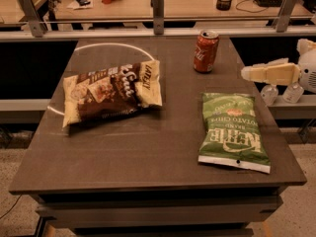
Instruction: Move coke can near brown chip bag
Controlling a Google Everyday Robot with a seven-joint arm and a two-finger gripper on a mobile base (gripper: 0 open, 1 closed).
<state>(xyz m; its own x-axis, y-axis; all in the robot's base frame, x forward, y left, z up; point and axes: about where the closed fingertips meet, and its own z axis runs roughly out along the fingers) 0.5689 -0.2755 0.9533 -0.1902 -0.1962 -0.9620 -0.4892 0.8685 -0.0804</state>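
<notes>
The coke can (206, 51), red with white script and a silver top, stands upright near the far right of the dark table (148, 157). The brown chip bag (111, 92), dark brown with cream-yellow ends, lies flat on the table's left half, well apart from the can. My gripper (253, 74), cream-coloured, hangs off the table's right edge and points left. It is to the right of the can and a little nearer to me, not touching it. It holds nothing that I can see.
A green kettle chip bag (233, 130) lies flat at the right front, below the can. A white arc (113, 46) is marked on the far left of the tabletop. A metal rail (158, 31) and a cluttered desk run behind the table.
</notes>
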